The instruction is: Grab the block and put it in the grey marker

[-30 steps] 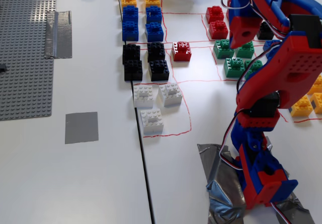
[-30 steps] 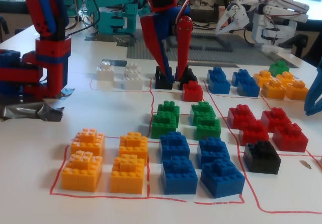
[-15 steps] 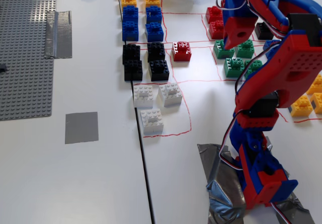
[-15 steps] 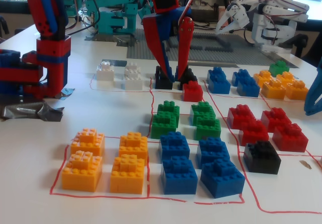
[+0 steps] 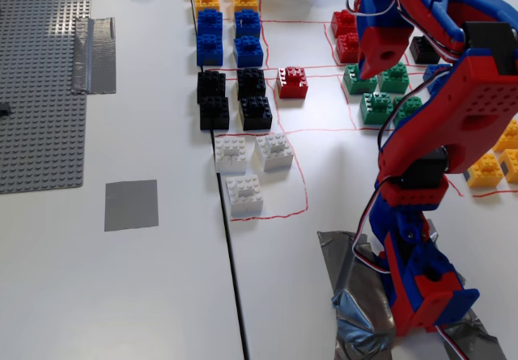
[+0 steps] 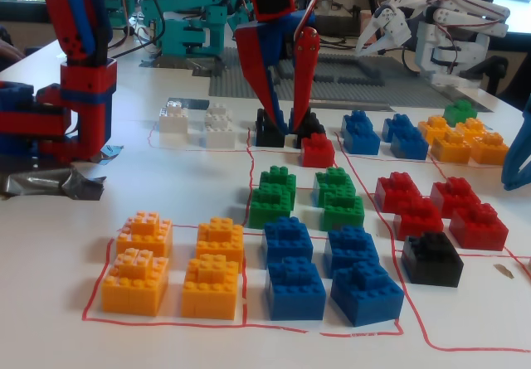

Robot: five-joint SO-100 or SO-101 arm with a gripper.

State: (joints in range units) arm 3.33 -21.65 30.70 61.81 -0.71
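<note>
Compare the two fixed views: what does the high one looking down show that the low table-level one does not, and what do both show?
Only the high fixed view shows the crinkled tape strip. Only the low fixed view shows the turquoise arm behind. Both show the lone red block, the gripper, the grey marker and the grey baseplate.

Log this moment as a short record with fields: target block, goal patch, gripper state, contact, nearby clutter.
target block: lone red block beside the black bricks, also seen from the front
goal patch: grey marker, flat on the table, nothing on it
gripper: gripper open, fingers pointing down
contact: none visible; gripper holds nothing and hangs near the red and green bricks, left of the block in the low fixed view
nearby clutter: white bricks, green bricks, grey baseplate
</note>
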